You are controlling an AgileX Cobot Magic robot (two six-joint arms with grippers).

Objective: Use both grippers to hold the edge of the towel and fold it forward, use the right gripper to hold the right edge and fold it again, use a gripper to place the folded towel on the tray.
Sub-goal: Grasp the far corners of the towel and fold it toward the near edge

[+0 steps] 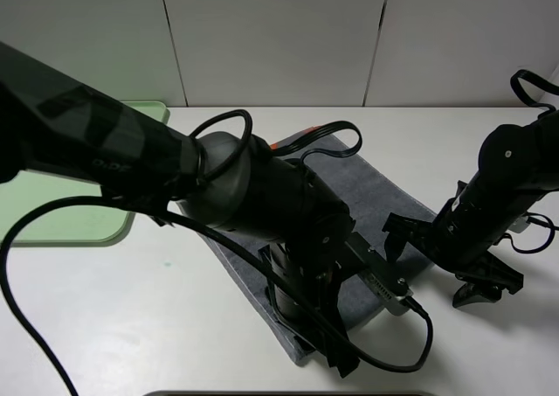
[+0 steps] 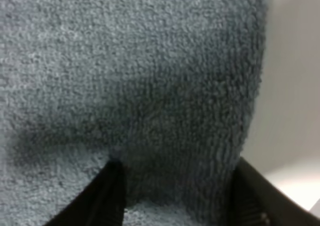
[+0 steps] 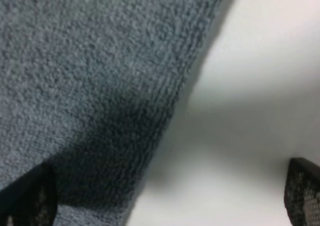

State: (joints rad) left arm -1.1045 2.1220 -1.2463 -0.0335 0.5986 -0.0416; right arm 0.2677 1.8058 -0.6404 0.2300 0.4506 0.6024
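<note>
The dark grey towel point(image 1: 384, 195) lies flat and slantwise on the white table, an orange stripe showing at its far end. My left gripper point(image 1: 327, 348) is down on the towel's near edge, mostly hidden under its own arm. In the left wrist view the left gripper point(image 2: 177, 201) stands open, a ridge of the towel point(image 2: 150, 86) between its black fingers point(image 2: 107, 198). My right gripper point(image 1: 434, 269) is open wide at the towel's right edge. In the right wrist view that gripper point(image 3: 165, 196) straddles the hem of the towel point(image 3: 90, 76). The light green tray point(image 1: 79, 221) lies at the far left.
The left arm point(image 1: 253, 186) and its black cables cover much of the towel's middle and cross the table's near left. A silver box point(image 1: 384, 282) sits at that arm's wrist. White table point(image 1: 454, 151) shows beyond the right arm, with a wall behind.
</note>
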